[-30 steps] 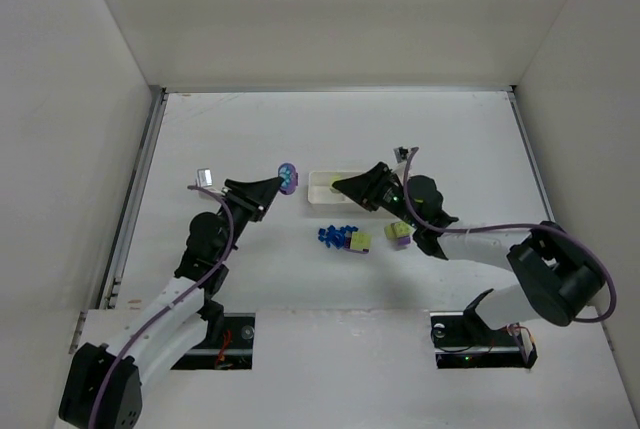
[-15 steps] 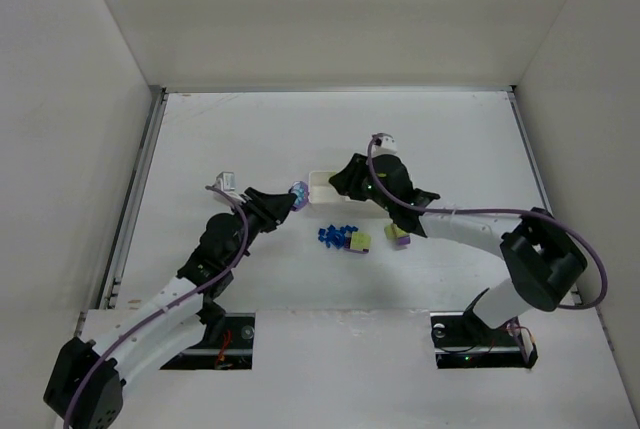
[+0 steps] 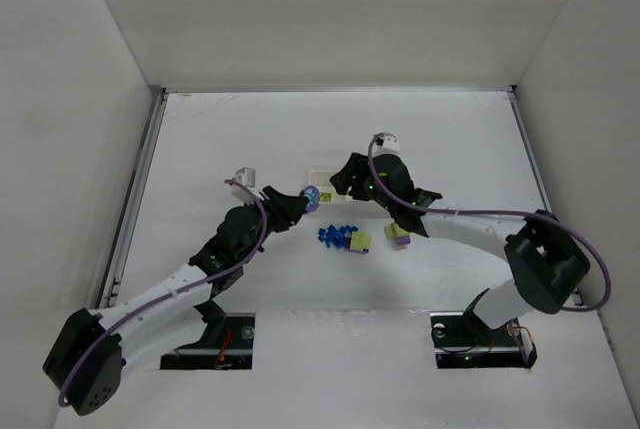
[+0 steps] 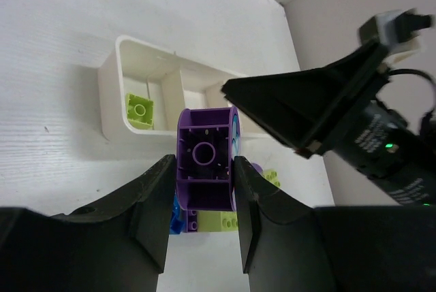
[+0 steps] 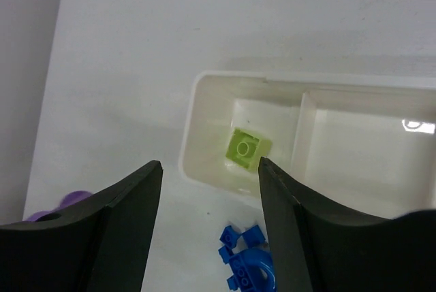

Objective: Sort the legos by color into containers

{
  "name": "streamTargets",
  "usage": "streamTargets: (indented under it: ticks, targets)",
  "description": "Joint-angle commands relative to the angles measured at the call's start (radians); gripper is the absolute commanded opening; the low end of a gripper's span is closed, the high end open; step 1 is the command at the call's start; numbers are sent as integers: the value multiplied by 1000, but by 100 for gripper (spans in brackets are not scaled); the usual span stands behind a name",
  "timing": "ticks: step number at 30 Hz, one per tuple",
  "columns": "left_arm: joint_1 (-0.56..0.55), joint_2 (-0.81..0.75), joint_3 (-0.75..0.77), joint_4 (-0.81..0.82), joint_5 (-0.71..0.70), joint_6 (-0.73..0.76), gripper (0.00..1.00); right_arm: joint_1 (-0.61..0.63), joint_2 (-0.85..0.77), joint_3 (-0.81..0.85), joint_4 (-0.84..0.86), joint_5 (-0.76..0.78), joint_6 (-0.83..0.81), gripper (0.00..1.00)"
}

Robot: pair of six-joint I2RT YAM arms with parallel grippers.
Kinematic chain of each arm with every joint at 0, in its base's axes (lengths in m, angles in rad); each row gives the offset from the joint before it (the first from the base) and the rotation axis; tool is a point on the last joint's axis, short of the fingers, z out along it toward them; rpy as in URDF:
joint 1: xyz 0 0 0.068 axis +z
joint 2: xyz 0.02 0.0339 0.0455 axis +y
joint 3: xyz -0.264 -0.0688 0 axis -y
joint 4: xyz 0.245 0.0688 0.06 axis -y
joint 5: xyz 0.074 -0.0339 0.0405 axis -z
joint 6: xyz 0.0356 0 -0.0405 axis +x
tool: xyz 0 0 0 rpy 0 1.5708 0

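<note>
My left gripper point(image 3: 303, 201) point(image 4: 204, 169) is shut on a purple lego point(image 3: 313, 196) point(image 4: 204, 161) and holds it above the table, just in front of the left end of the white three-compartment tray point(image 3: 322, 177) point(image 4: 107, 84) point(image 5: 193, 128). One yellow-green lego point(image 4: 139, 109) point(image 5: 243, 149) lies in the tray's left compartment; the middle one looks empty. My right gripper point(image 3: 340, 179) point(image 5: 210, 166) is open and empty, hovering over the tray's left end. Blue legos point(image 3: 334, 235) point(image 5: 246, 265) lie in front of the tray.
A yellow-green and purple stack point(image 3: 358, 241) lies beside the blue pile, another two-tone stack point(image 3: 398, 234) to its right. The right arm's black fingers point(image 4: 306, 111) reach over the tray's left end. Walls enclose the white table point(image 3: 200, 139).
My left gripper has carried the purple lego rightward and toward the tray's front-left corner. The right gripper has come down a little over the tray.
</note>
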Motion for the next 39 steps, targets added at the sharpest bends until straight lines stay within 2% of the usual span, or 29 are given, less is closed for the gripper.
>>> streamTargets:
  ticks: [1, 6, 8, 9, 10, 14, 18, 21, 27, 30, 32, 36, 39]
  targets:
    - [-56, 76, 93, 103, -27, 46, 15, -34, -161, -74, 48, 82, 9, 63]
    - [-156, 328, 248, 155, -29, 113, 15, -135, -443, -270, 30, 228, 28, 35]
    - [-182, 428, 314, 168, -27, 128, 16, -179, -558, -332, -5, 269, 35, 31]
    - [-182, 429, 314, 168, -27, 129, 16, -199, -607, -356, -25, 283, 37, 31]
    - [-208, 549, 401, 178, -30, 136, 16, -219, -653, -376, -42, 294, 37, 31]
    - [-227, 735, 543, 189, -29, 151, 16, -273, -761, -436, -85, 293, 37, 42]
    - [-233, 873, 670, 166, -7, 153, 17, -276, -811, -476, -88, 291, 37, 50]
    - [-248, 941, 745, 142, -9, 161, 17, -278, -835, -494, -88, 286, 32, 52]
    - [-254, 1031, 847, 108, -30, 185, 22, -272, -851, -504, -82, 260, 32, 55]
    - [-256, 1062, 877, 86, -44, 188, 32, -272, -865, -507, -85, 270, 31, 59]
    - [-256, 1071, 887, 80, -49, 190, 43, -272, -874, -508, -88, 267, 26, 63]
    - [-256, 1056, 880, 80, -49, 190, 50, -272, -884, -513, -88, 260, 25, 66]
    - [-245, 1015, 850, 85, -49, 188, 51, -263, -873, -508, -88, 259, 23, 65]
